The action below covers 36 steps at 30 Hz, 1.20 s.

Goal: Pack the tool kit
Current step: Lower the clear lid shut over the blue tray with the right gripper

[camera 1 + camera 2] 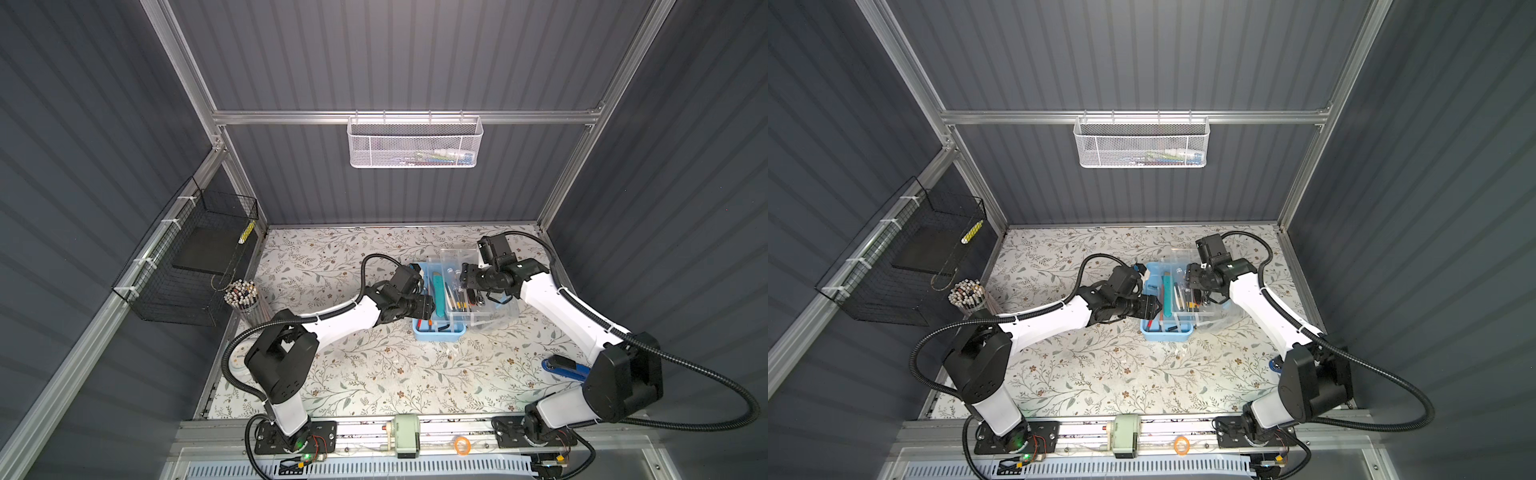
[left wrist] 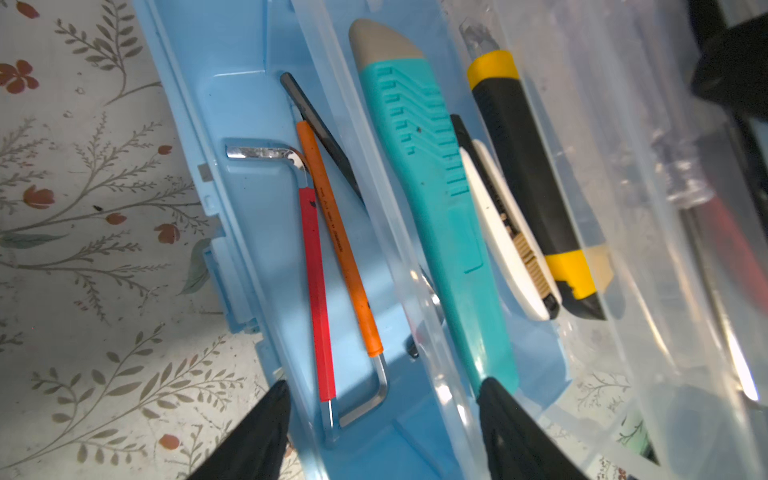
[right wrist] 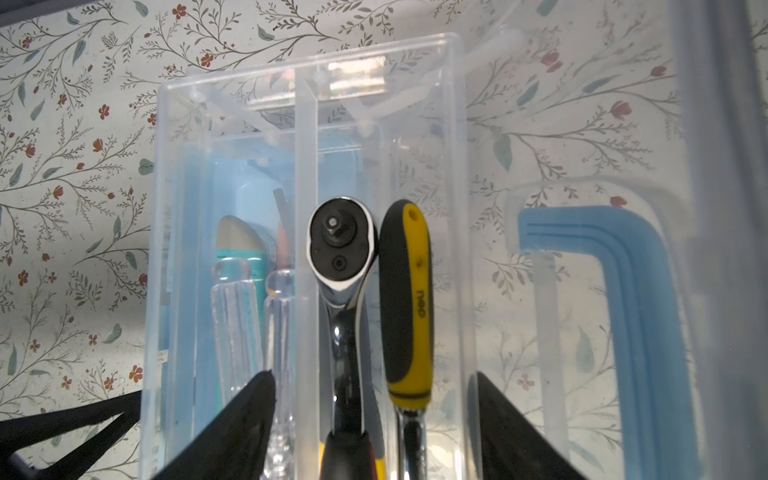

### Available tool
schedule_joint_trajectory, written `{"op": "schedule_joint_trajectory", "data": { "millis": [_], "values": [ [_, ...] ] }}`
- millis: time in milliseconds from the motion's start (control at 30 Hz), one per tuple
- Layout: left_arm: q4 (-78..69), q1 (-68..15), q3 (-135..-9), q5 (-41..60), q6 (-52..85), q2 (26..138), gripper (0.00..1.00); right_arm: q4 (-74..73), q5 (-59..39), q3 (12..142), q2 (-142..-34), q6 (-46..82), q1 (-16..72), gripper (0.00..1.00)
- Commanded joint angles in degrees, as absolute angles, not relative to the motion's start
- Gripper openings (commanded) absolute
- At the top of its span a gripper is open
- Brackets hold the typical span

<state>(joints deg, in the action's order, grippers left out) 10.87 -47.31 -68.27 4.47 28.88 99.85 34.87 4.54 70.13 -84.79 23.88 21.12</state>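
The bench point(image 1: 374, 374) carries a pale covering printed with grey twigs and small red-brown flowers; dark grey ribbed wall panels point(image 1: 395, 54) enclose it on three sides, held in an aluminium frame point(image 1: 399, 117). A white mesh basket point(image 1: 415, 143) hangs from the rear crossbar; a black wire basket point(image 1: 187, 266) is fixed to the left wall, with a cup of pencils point(image 1: 243, 293) standing on the bench below it. The tool kit point(image 1: 440, 334) sits at mid-bench toward the rear, its light-blue box uncovered and a clear tray point(image 3: 307, 124) above it, overhanging its right side. My left hand point(image 2: 386, 390) hovers over the box's left side with its fingers spread apart and nothing between them; beneath lie two sleeved hex keys point(image 2: 316, 291), a teal knife point(image 2: 432, 199) and a yellow-black knife point(image 2: 528, 166). My right hand point(image 3: 374, 382) is likewise spread wide, gripping nothing, over the tray's right half, where a ratchet point(image 3: 343, 245) lies beside a yellow-black handle point(image 3: 407, 311). The blue arched handle point(image 3: 631, 291) lies just beside the tray.
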Motion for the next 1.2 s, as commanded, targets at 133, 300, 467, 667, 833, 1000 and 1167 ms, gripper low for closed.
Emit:
{"op": "schedule_joint_trajectory", "data": {
  "millis": [133, 300, 467, 667, 833, 1000, 1167],
  "values": [
    [13.50, -47.67, -70.66, 4.04, 28.16, 101.53, 0.63, 34.07, 3.90, 73.22, -84.77, 22.85, 22.32, 0.74],
    [13.80, -47.65, -70.41, 3.79, 28.05, 101.76, 0.61, 34.37, 4.17, 73.84, -84.22, 22.42, 22.31, 0.76],
    [13.82, -47.68, -70.39, 3.43, 28.20, 102.32, 0.58, 34.79, 4.16, 75.02, -83.79, 21.98, 22.29, 0.77],
    [13.63, -47.66, -70.22, 3.54, 28.41, 102.49, 0.57, 34.76, 4.08, 75.37, -83.01, 21.97, 22.32, 0.79],
    [13.23, -47.61, -69.85, 3.52, 28.67, 102.87, 0.54, 34.96, 4.16, 75.84, -81.29, 21.75, 22.38, 0.79],
    [13.10, -47.60, -69.84, 3.92, 28.80, 103.23, 0.54, 36.19, 5.74, 76.80, -78.41, 21.23, 22.35, 0.81],
    [13.10, -47.62, -69.85, 3.95, 28.80, 103.10, 0.54, 36.51, 12.08, 75.15, -73.34, 19.03, 21.69, 0.88]
  ]
}}
